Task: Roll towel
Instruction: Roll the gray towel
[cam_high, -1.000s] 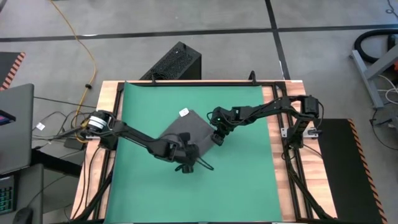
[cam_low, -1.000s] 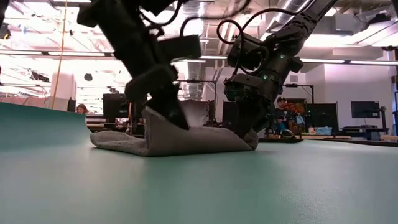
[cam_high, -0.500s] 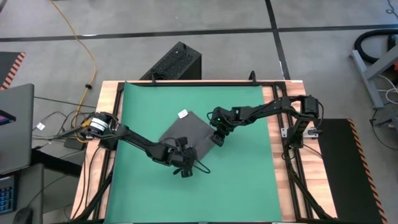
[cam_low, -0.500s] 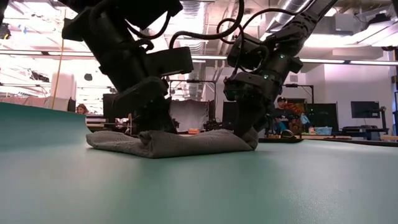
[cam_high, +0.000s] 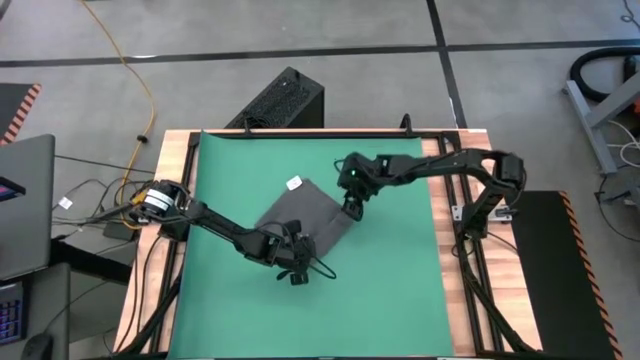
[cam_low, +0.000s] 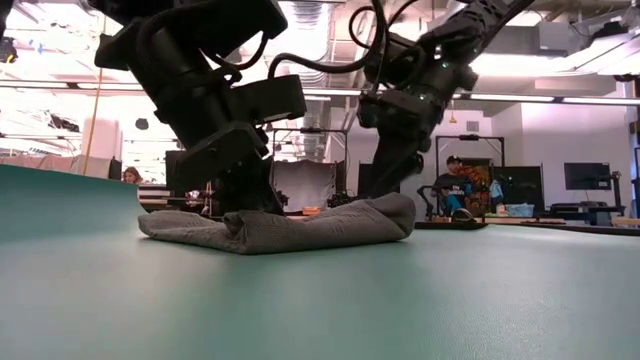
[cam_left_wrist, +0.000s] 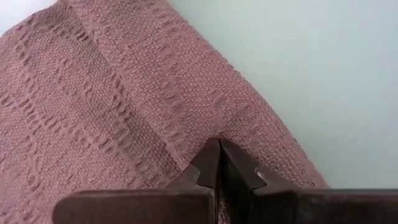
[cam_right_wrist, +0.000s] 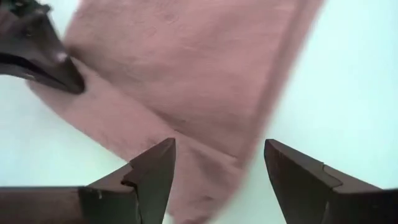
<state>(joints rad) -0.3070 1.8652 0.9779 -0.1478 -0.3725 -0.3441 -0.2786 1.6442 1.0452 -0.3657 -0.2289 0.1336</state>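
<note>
High view looks straight down; low view level across the desk (cam_high: 450, 260); wrist views hover close; all share the towel (cam_high: 305, 213).

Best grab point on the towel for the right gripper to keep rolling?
Probably the folded edge of the towel nearest the right gripper, which hovers open just above it. Come straight down, fingers astride the fold: it bulges thick off the green mat. The left gripper, shut, pins the opposite end.

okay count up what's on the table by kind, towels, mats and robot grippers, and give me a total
Towels: 1, the dark grey towel, partly folded.
Mats: 1, the green mat under it.
Grippers: 2, the left gripper shut and down on the towel, the right gripper open above the towel's edge.
Total: 4
</note>
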